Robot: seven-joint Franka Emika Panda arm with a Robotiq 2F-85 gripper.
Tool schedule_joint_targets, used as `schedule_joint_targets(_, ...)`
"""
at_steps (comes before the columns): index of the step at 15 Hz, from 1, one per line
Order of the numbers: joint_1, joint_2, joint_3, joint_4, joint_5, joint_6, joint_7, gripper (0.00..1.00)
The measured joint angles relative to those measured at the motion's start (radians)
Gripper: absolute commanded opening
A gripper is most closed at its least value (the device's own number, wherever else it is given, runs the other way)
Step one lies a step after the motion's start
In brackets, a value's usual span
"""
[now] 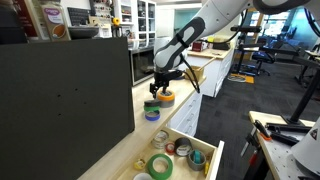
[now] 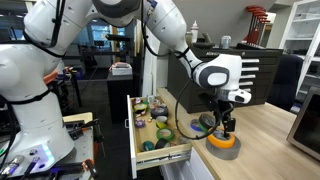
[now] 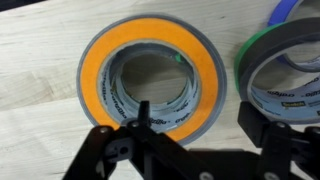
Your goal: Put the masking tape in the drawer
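Note:
The masking tape (image 3: 95, 75), a flat orange ring with a pale core, lies flat on a wider grey roll on the light-wood counter. It shows in both exterior views (image 1: 166, 98) (image 2: 223, 143). My gripper (image 3: 200, 120) is open and low over it. One finger is inside the core hole and the other is outside the ring, so the fingers straddle the roll's wall. The gripper also shows in both exterior views (image 1: 165, 84) (image 2: 226, 124). The drawer (image 1: 205, 145) (image 2: 168, 156) stands pulled open below the counter edge, with several rolls and small items inside.
A green roll (image 3: 290, 45) lies right beside the masking tape, close to the outer finger, and a blue roll (image 3: 296, 8) lies beyond it. Green and blue rolls (image 1: 152, 108) also show in an exterior view. A large dark panel (image 1: 60, 100) stands on the counter.

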Motion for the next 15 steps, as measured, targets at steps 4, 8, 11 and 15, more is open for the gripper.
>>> schedule_joint_targets(4, -0.008, 0.003, 0.002, 0.006, 0.022, -0.001, -0.003, 0.33)
schedule_joint_targets(8, -0.024, 0.003, 0.010, 0.006, 0.041, -0.003, -0.015, 0.08)
schedule_joint_targets(11, -0.033, -0.001, 0.022, 0.006, 0.063, -0.015, -0.022, 0.04)
schedule_joint_targets(15, -0.037, -0.007, 0.024, 0.005, 0.063, -0.038, -0.031, 0.05)
